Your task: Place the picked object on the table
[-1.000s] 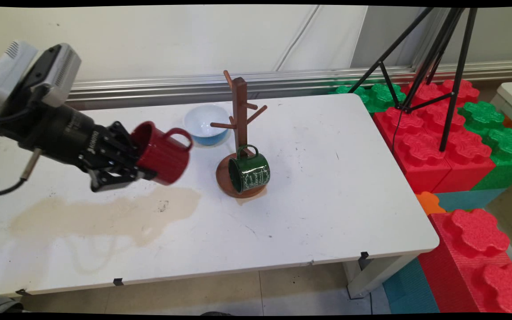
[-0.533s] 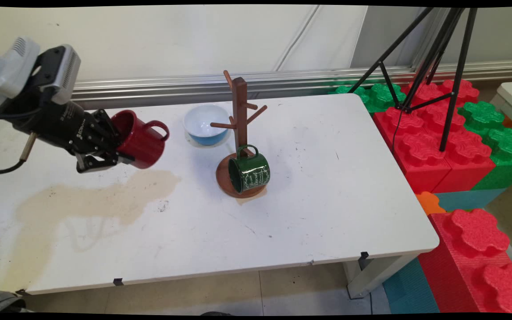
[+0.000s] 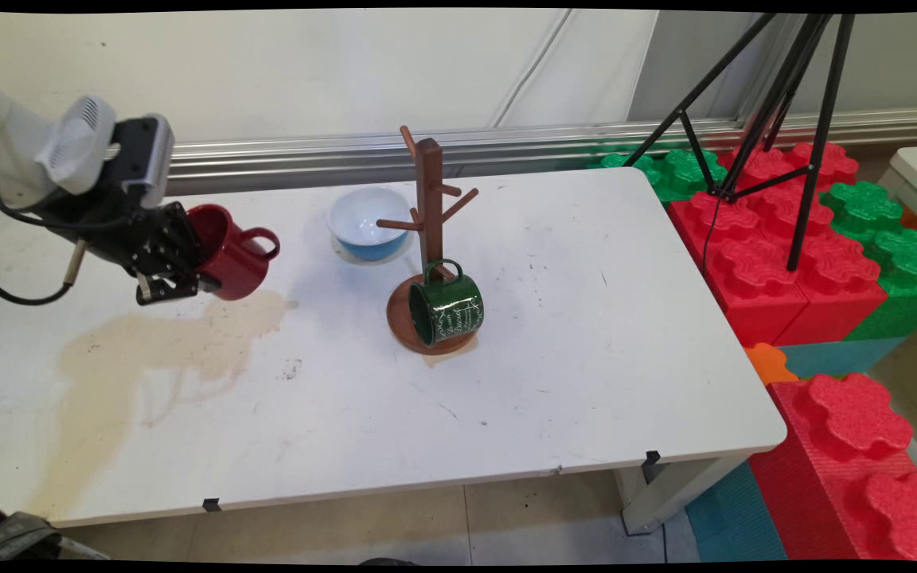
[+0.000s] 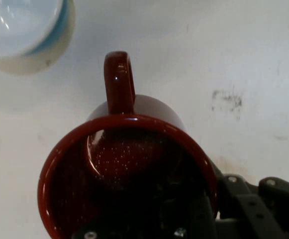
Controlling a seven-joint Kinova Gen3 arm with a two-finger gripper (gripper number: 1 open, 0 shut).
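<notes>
My tool (image 3: 188, 274): clamped on the rim of the red mug (image 3: 229, 253), one finger (image 4: 184, 219) inside the cup and the other linkage outside its wall, as my hand view shows
Red mug: held off the desk (image 3: 586, 318), tilted, mouth turned back toward my wrist, handle (image 4: 118, 82) pointing away from me and upward in the main view
Below my tool: my arm's wide tan shadow (image 3: 148, 358) on the desk, spreading away from under the mug toward the near edge
Ahead of my tool: a white bowl with a blue outside (image 3: 368, 223), upright, apart from the mug; in my hand view it sits just past the handle (image 4: 25, 30)
Farther ahead: a brown wooden mug tree (image 3: 429, 231) standing on its round base
Green mug (image 3: 448, 306): hanging by its handle from a low peg of the tree, mouth toward the near-left
Beyond the desk's far end: red and green foam blocks (image 3: 785, 255) and a black tripod (image 3: 785, 95)
</notes>
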